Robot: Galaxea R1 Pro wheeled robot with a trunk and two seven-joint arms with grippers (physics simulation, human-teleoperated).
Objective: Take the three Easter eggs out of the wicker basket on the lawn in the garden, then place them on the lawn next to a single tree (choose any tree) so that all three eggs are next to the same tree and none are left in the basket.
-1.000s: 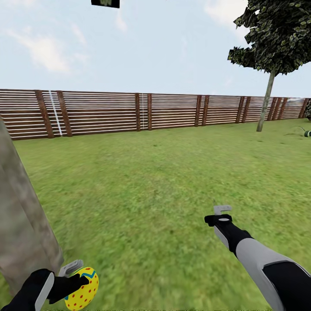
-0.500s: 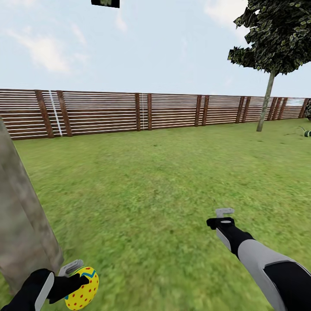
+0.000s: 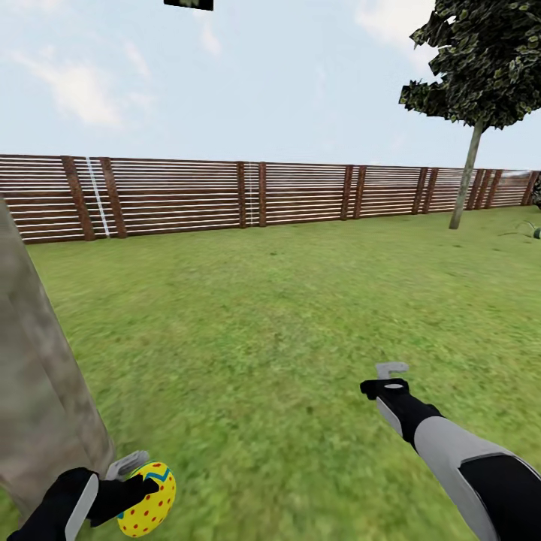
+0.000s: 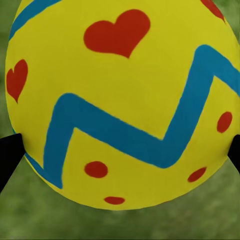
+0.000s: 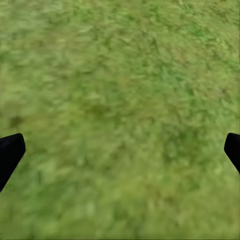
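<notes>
Mottled lawn point(image 3: 285, 315) ran to a slatted wooden fence point(image 3: 188, 194) at 12 o'clock. Left gripper point(image 3: 135, 481) was clamped on an Easter egg point(image 3: 150, 507) beside the thick trunk point(image 3: 37, 376) at 8 o'clock. Right gripper point(image 3: 391, 372) hung spread wide, empty, over grass.

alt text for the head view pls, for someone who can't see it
The left gripper holds a yellow Easter egg with red dots and a blue zigzag low beside a thick grey-brown tree trunk. The right gripper is held out over the lawn, nothing between its fingers. Behind, a brown slat fence and a thin-trunked tree under pale sky.
</notes>
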